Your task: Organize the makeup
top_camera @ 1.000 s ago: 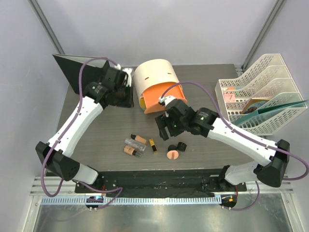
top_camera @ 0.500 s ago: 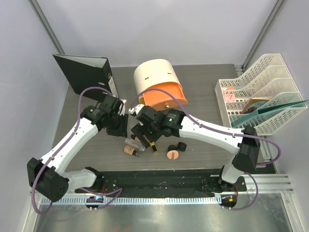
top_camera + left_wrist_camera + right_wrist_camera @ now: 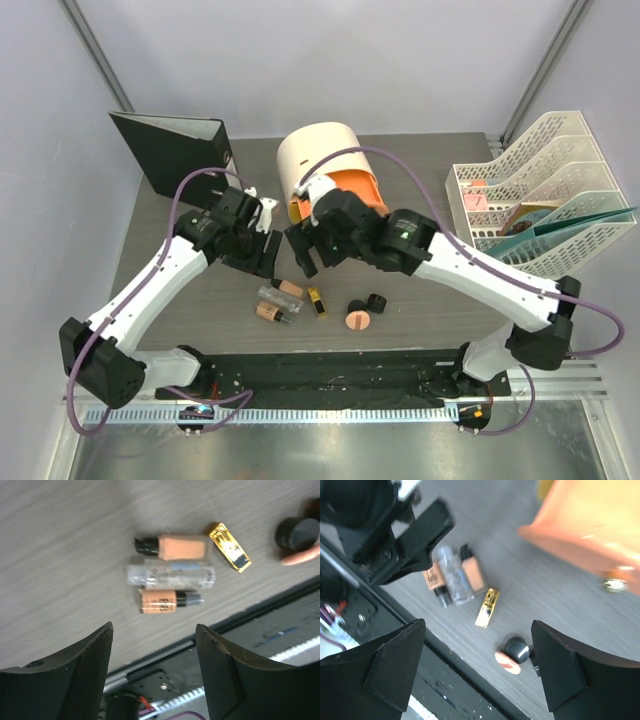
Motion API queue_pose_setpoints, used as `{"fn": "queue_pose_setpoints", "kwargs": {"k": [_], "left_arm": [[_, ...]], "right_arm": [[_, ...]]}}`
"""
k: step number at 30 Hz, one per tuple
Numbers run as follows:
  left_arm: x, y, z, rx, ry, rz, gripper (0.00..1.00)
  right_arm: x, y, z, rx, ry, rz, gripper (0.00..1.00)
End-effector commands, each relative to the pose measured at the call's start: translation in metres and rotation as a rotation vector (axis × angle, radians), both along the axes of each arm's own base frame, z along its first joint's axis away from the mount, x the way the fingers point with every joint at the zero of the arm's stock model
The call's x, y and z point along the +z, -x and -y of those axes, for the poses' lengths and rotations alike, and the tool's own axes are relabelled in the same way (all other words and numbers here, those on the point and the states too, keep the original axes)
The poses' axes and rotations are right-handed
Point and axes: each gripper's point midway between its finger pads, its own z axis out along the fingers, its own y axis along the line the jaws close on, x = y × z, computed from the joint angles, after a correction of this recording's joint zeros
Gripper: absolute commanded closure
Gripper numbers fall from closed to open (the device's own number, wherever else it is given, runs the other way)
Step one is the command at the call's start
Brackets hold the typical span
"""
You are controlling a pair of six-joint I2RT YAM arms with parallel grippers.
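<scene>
The makeup lies in a loose group near the table's front edge. Two peach bottles [image 3: 288, 289] [image 3: 160, 600] flank a clear tube [image 3: 272, 296] [image 3: 170, 576]. A black-gold lipstick [image 3: 317, 302] [image 3: 487, 607] lies right of them. Further right are a pink compact [image 3: 358, 320] [image 3: 506, 662] and two black jars [image 3: 377, 301] [image 3: 518, 650]. My left gripper [image 3: 256, 256] [image 3: 154, 670] hovers open and empty just behind the bottles. My right gripper [image 3: 310, 248] [image 3: 477, 670] hangs open and empty above and behind the lipstick, close beside the left one.
A large cream-and-orange cylindrical box [image 3: 325, 175] lies on its side right behind both grippers. A black binder [image 3: 175, 150] stands at the back left. A white file rack [image 3: 540, 205] with papers sits at the right edge.
The left gripper came forward from the binder to the bottles and opened. The right gripper swung left over the makeup, then drew back toward the box, opening a little wider.
</scene>
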Motion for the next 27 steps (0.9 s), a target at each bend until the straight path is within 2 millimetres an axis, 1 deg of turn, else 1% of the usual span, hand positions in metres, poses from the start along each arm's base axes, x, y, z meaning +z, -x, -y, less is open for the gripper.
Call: {"fn": "queue_pose_setpoints", "kwargs": {"k": [1, 3, 4, 5, 6, 7, 8, 9, 10, 11, 12, 13, 16, 17, 18, 19, 21, 22, 25, 27], "left_arm": [[0.006, -0.020, -0.004, -0.082, -0.065, 0.113, 0.32], [0.003, -0.022, -0.002, -0.176, -0.088, 0.164, 0.32], [-0.006, -0.017, -0.003, -0.233, -0.103, 0.161, 0.32], [-0.002, -0.018, -0.002, -0.326, -0.111, 0.230, 0.33], [0.000, -0.015, 0.002, -0.396, -0.108, 0.273, 0.33], [-0.006, -0.008, 0.006, -0.462, -0.084, 0.286, 0.33], [0.008, -0.008, 0.011, -0.510, -0.042, 0.378, 0.31], [0.003, -0.004, 0.011, -0.601, -0.053, 0.417, 0.27], [0.005, 0.004, 0.018, -0.655, -0.001, 0.443, 0.23], [0.007, 0.010, 0.022, -0.714, 0.023, 0.475, 0.17], [0.005, 0.019, 0.022, -0.816, 0.027, 0.515, 0.16], [0.002, 0.025, 0.023, -0.852, 0.040, 0.521, 0.15], [-0.014, 0.045, 0.023, -0.962, 0.068, 0.464, 0.16], [-0.022, 0.057, 0.021, -0.996, 0.089, 0.407, 0.16], [-0.032, 0.062, 0.019, -1.023, 0.085, 0.365, 0.17], [-0.037, 0.067, 0.016, -1.069, 0.080, 0.344, 0.18], [-0.050, 0.073, 0.013, -1.122, 0.074, 0.303, 0.20], [-0.057, 0.074, 0.012, -1.161, 0.062, 0.284, 0.20], [-0.070, 0.075, 0.006, -1.206, 0.036, 0.227, 0.21], [-0.076, 0.074, 0.003, -1.236, 0.014, 0.194, 0.23]], "right_arm": [[0.067, -0.031, 0.038, -0.174, -0.150, 0.106, 0.07], [0.075, -0.041, 0.048, -0.207, -0.171, 0.114, 0.06], [0.079, -0.051, 0.057, -0.242, -0.181, 0.118, 0.06], [0.080, -0.056, 0.062, -0.255, -0.188, 0.118, 0.06], [0.082, -0.060, 0.066, -0.270, -0.193, 0.122, 0.06], [0.084, -0.064, 0.070, -0.280, -0.195, 0.126, 0.06], [0.085, -0.071, 0.077, -0.302, -0.190, 0.137, 0.06], [0.085, -0.074, 0.079, -0.308, -0.190, 0.139, 0.06], [0.085, -0.079, 0.081, -0.320, -0.188, 0.141, 0.06], [0.083, -0.084, 0.085, -0.331, -0.184, 0.139, 0.05], [0.084, -0.086, 0.085, -0.327, -0.185, 0.138, 0.05], [0.085, -0.088, 0.087, -0.332, -0.185, 0.140, 0.05], [0.080, -0.095, 0.094, -0.351, -0.173, 0.138, 0.05], [0.079, -0.096, 0.096, -0.356, -0.172, 0.137, 0.05], [0.079, -0.098, 0.099, -0.364, -0.174, 0.136, 0.05], [0.076, -0.099, 0.099, -0.364, -0.175, 0.130, 0.05], [0.074, -0.101, 0.100, -0.367, -0.176, 0.126, 0.05], [0.070, -0.103, 0.102, -0.369, -0.174, 0.117, 0.05], [0.067, -0.108, 0.103, -0.378, -0.176, 0.113, 0.05], [0.066, -0.110, 0.103, -0.380, -0.178, 0.109, 0.05]]}}
